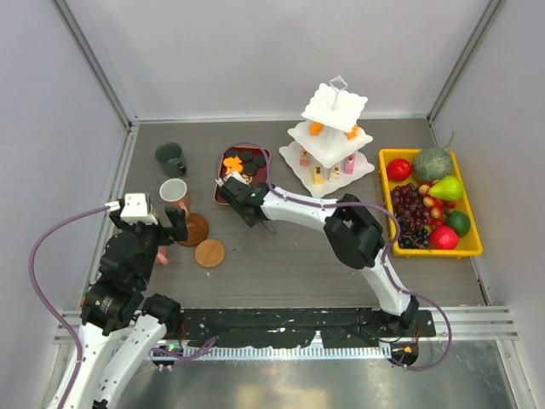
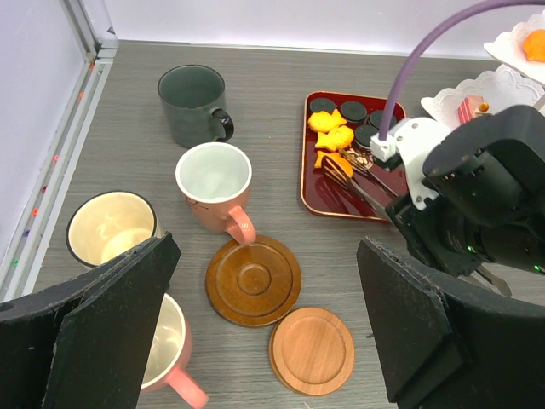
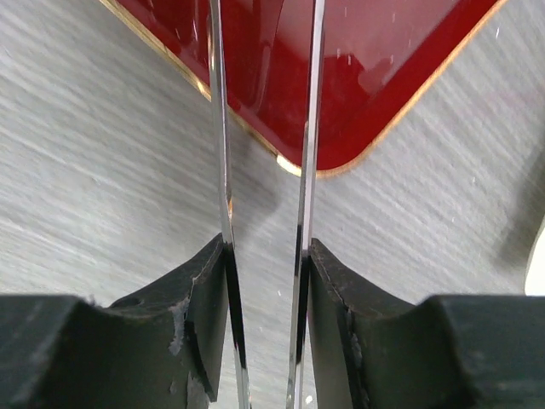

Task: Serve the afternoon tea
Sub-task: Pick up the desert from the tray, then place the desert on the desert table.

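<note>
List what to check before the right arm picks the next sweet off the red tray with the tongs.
1. Grip: right gripper clamped on tongs: ok.
2. Tong arms apart, nothing between them where visible: ok.
3. Tong tips lined up on a sweet: cannot tell.
4. Supply: orange sweets and black sweets lying on dark red tray: ok.
5. Left gripper open, apart from the right gripper: ok.
6. Room on white stand, top tier bare: ok.
</note>
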Tool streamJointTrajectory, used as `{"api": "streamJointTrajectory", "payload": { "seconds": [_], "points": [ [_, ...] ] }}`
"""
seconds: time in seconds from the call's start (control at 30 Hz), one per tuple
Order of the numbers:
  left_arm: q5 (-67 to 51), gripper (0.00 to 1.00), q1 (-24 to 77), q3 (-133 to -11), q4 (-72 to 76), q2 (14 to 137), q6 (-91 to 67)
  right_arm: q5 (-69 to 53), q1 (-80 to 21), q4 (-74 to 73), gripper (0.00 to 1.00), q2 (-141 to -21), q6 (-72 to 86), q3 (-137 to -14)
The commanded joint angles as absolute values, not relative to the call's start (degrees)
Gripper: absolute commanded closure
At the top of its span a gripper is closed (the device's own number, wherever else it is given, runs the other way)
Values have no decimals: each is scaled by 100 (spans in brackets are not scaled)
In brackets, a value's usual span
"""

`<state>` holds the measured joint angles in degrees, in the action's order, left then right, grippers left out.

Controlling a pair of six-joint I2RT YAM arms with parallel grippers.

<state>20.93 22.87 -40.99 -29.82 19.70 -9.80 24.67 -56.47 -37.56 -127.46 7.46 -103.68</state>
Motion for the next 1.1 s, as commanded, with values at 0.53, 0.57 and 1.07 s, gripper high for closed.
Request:
{"api": "streamJointTrajectory", "payload": {
  "seconds": [0.53, 0.57, 1.07],
  "points": [
    [2048, 1, 2303, -4113, -2698, 1951, -923, 2944, -5608, -3946, 62, -10118, 712, -9132],
    [2048, 1, 2303, -4105, -2698, 1951, -923, 2979, -5590, -3972, 61, -10055, 721, -9106],
    [2039, 1, 2303, -4113, -2698, 1942, -923, 3234, -4509, -4087, 61, -8412, 633, -8122]
  ]
}}
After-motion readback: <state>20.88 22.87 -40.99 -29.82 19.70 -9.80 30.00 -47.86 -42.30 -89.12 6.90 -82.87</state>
